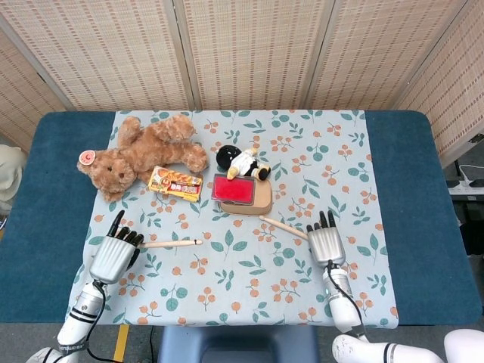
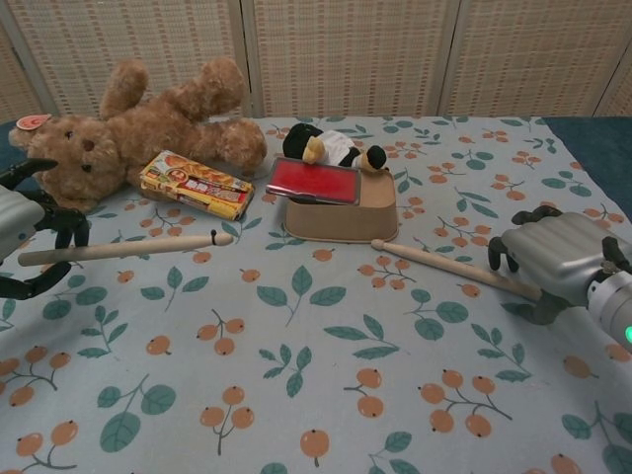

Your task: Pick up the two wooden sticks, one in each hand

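2 sticks: left hand (image 2: pixel 22 232) pinches the 9 o'clock stick (image 2: pixel 128 247); right hand (image 2: pixel 553 259) curls over the 3 o'clock stick (image 2: pixel 449 269), grip unclear; both in from the cloth (image 1: pixel 249 295) edges.

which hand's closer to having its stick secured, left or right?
Left, probably. The left hand already has fingers curled around the left stick. The right hand covers the end of the right stick; its grip is unclear.

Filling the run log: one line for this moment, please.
left hand holds left stick | right hand over right stick end, grip unclear
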{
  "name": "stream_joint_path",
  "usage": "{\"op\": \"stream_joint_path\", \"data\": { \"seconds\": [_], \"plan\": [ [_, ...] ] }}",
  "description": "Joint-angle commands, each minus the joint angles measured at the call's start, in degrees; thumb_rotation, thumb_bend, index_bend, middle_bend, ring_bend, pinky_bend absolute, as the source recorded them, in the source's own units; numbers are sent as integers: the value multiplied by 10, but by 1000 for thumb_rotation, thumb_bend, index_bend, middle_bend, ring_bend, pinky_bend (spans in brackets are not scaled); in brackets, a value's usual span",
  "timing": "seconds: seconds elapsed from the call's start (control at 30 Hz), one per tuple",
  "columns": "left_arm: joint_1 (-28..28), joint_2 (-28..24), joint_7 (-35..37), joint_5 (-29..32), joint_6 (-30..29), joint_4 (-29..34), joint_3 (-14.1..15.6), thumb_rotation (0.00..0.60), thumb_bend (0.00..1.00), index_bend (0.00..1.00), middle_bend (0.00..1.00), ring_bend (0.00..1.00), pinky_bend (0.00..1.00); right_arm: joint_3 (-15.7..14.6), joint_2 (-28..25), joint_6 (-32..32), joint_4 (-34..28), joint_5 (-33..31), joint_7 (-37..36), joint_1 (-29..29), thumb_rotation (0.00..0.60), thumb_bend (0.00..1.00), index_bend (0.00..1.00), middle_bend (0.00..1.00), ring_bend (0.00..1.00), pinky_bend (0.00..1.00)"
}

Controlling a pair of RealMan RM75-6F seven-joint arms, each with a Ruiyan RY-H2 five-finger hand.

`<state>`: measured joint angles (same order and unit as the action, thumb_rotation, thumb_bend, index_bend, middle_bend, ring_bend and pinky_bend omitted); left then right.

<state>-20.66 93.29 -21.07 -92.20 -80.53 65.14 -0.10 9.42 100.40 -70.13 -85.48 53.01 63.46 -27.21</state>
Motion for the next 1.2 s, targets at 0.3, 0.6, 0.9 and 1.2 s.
{"op": "stream_joint_path", "data": {
  "seconds": [0.3, 0.6, 0.9, 1.2],
  "plan": [
    [1, 0, -4, 0, -2, -3, -3, 600, 571, 845, 843, 387, 0, -11, 6, -16, 0, -15, 10, -13, 600, 237, 396, 393, 120, 0],
    [2, 1, -3, 1, 1, -5, -4, 600, 572, 845, 844, 390, 0, -21, 5, -29, -3, -19, 14, -19, 600, 264, 510, 469, 188, 0],
    [3, 0, -4, 0, -1, -4, -5, 600, 571, 845, 844, 392, 0, -29, 4, -33, -1, -30, 19, -24, 600, 271, 549, 528, 257, 0],
    [3, 0, -4, 0, 0, -3, -6, 600, 571, 845, 844, 393, 0, -36, 1, -37, 3, -28, 12, -27, 600, 295, 691, 633, 345, 0]
  ]
}}
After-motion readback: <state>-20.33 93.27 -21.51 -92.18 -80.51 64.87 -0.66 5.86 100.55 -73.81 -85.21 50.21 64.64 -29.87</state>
